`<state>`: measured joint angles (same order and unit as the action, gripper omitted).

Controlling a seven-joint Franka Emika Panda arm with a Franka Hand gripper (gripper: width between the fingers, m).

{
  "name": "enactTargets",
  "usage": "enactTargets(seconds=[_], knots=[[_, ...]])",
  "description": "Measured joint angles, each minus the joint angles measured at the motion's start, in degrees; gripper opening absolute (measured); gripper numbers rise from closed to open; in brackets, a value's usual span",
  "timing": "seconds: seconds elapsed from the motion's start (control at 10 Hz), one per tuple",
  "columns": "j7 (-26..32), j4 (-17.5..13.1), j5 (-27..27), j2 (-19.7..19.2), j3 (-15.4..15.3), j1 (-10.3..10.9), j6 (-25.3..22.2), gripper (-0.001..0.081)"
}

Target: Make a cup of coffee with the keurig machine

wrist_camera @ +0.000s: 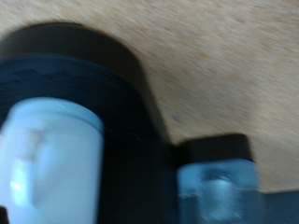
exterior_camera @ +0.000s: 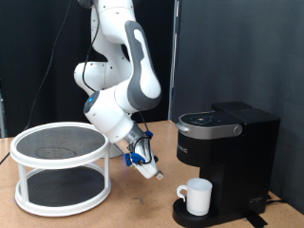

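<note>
The black keurig machine (exterior_camera: 226, 142) stands at the exterior view's right with its lid down. The white cup (exterior_camera: 198, 197) stands on the machine's round drip base (exterior_camera: 186, 215), handle toward the exterior view's left. My gripper (exterior_camera: 152, 169) hangs tilted in the air to the left of the machine, a little above and left of the cup, touching nothing. The wrist view is blurred: it shows the cup (wrist_camera: 47, 163) as a white shape on the black base (wrist_camera: 131, 112), and one fingertip (wrist_camera: 217, 182) over the wooden table. Nothing shows between the fingers.
A round white two-tier wire rack (exterior_camera: 61, 166) stands at the exterior view's left on the wooden table (exterior_camera: 133, 209). A black curtain hangs behind. The arm's white body (exterior_camera: 123, 76) rises behind the gripper.
</note>
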<state>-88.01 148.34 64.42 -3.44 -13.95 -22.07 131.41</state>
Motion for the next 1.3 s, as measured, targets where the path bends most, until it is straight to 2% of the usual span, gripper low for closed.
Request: enactTargets(seconds=[0.3,0.8,1.0,1.3], knots=[[1.8,2.5,-1.8,5.7,2.0,-1.8,-9.4,0.0734],[0.4,3.9,-2.0,15.7,4.4,-2.8,-19.2,0.0734],[0.4,4.0,-2.4,15.5,4.3,-2.8,-19.5,0.0734],[0.1,4.0,-2.6,19.5,5.3,-2.8,-26.8,0.0734]])
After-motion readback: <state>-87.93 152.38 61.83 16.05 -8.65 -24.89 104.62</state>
